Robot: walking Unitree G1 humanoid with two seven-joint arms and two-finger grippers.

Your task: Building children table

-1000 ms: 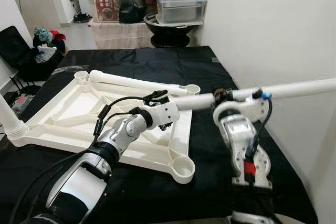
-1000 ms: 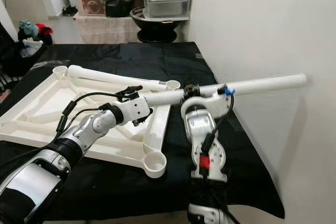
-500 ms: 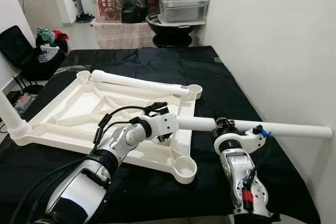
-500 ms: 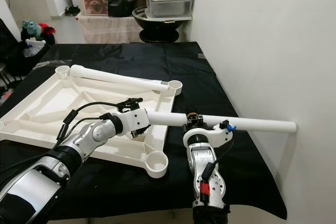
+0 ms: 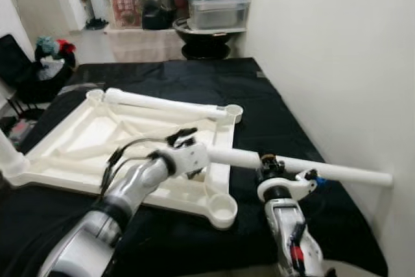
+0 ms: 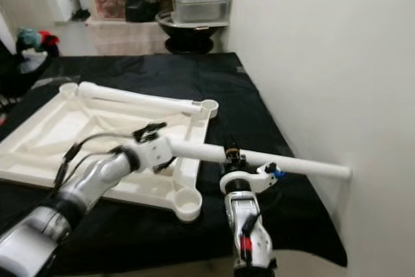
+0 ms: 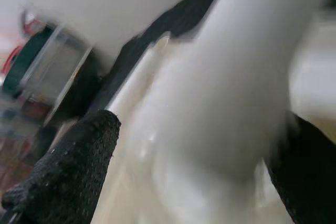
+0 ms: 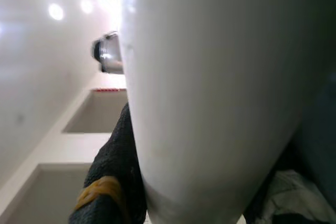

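Leg tube [image 5: 337, 172] lies level, long axis running from the left pincer [image 5: 194, 157] out past the right pincer [image 5: 267, 165] toward the wall; both pincers pinch it, left at the near end, right mid-length; the empty corner socket [image 5: 224, 209] of the tabletop frame [image 5: 78, 147] sits just below, nearer the left pincer.

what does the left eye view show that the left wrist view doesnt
The left eye view takes in the whole scene: the upturned white tabletop on the black cloth, its empty corner socket, and the right gripper clamped further along the white leg tube.

The left wrist view gives a close look at one black finger pressed against the tube.

Both show the left gripper holding that tube.
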